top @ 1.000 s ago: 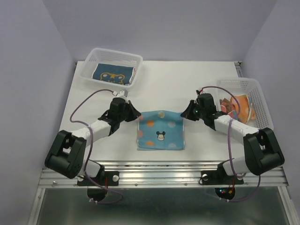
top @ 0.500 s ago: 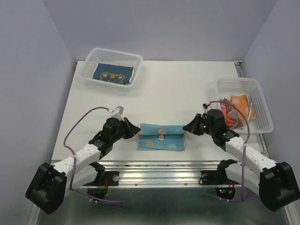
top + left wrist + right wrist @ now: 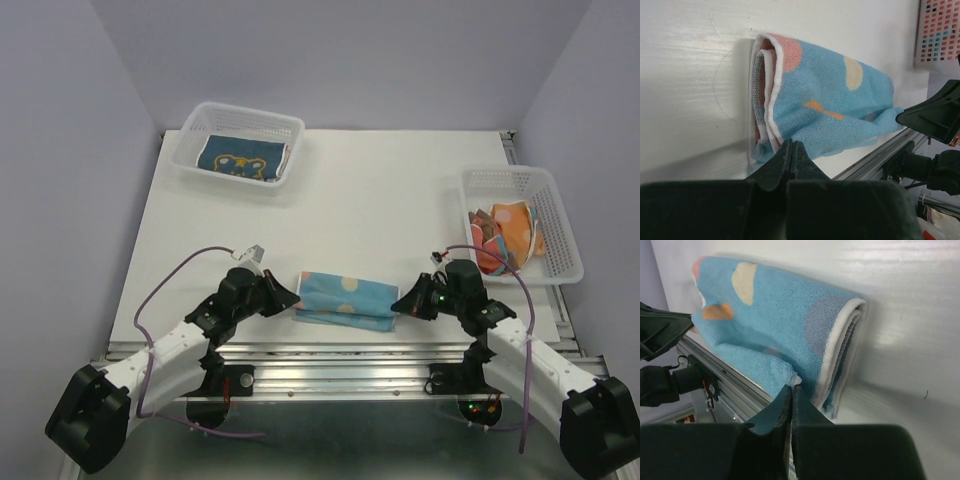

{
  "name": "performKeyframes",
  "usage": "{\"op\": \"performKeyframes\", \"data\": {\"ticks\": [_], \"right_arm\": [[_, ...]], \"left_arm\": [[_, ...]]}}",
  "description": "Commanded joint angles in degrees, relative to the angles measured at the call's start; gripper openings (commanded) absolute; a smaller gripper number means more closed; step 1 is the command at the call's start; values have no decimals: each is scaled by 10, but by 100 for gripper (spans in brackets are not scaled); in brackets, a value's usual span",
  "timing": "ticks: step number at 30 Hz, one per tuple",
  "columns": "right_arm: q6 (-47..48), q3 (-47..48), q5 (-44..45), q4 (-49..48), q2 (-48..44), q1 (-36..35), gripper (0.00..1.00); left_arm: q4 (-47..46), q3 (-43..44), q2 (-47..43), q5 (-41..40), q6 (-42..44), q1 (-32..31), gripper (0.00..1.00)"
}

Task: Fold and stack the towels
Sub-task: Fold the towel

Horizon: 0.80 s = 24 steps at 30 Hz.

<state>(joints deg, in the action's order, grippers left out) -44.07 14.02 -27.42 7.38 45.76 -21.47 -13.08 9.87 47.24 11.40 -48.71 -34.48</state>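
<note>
The light blue dotted towel [image 3: 345, 299] lies folded into a narrow band at the table's near edge. It also shows in the left wrist view [image 3: 830, 107] and in the right wrist view [image 3: 770, 325]. My left gripper [image 3: 290, 300] is at its left end, jaws pressed together on a corner of the towel's top layer [image 3: 791, 144]. My right gripper [image 3: 402, 303] is at its right end, jaws shut on a corner of the top layer [image 3: 791, 387]. A blue-and-yellow towel [image 3: 237, 160] lies in the far-left basket. Orange and brown-red towels [image 3: 505, 232] lie in the right basket.
A white mesh basket [image 3: 215, 118] stands at the back left. Another white mesh basket [image 3: 555, 215] stands at the right edge. The metal rail [image 3: 340, 352] runs along the table's front just below the towel. Purple walls enclose the table.
Both grippers have drawn the towel's far edge toward the near edge. The flat towel with the Mickey head is now folded over into a narrow band, and the Mickey head is hidden.
</note>
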Motion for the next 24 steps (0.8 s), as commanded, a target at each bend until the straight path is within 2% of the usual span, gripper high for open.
{"op": "performKeyframes", "data": {"ticks": [1,8,10,11,12,14,16,17,18,19,20,23,24], "right_arm": [[-19,-31,-27,11,-18,-6,3],[-17,-54,-54,33,-39,-6,11],[-18,-59,-70,37,-47,-6,16],[-20,-62,-76,41,-52,-6,17],[-22,-67,-83,44,-58,-6,17],[-35,-73,-102,55,-85,-6,20],[-40,-74,-112,74,-119,-6,41],[-37,-73,-114,100,-131,-6,53],[-35,-68,-114,114,-144,-6,60],[-30,-65,-112,139,-164,-6,67],[-26,-59,-109,148,-175,-6,72],[-12,-29,-89,174,-192,-6,80],[-6,-20,-70,180,-191,-6,99]], "left_arm": [[31,1,-22,13,-12,-5,0],[82,0,-27,7,-15,-6,0],[96,7,-29,4,-15,-6,7],[98,9,-31,5,-14,-6,17],[100,9,-35,6,-14,-6,21],[110,17,-44,6,-12,-6,35],[124,26,-51,3,-10,-6,51],[128,30,-51,3,-9,-6,56],[130,33,-53,1,-8,-6,60],[143,41,-52,-6,-3,-6,68],[146,45,-51,-10,-1,-6,75],[148,64,-31,-23,12,-6,85],[146,77,-13,-29,20,-6,86]]}}
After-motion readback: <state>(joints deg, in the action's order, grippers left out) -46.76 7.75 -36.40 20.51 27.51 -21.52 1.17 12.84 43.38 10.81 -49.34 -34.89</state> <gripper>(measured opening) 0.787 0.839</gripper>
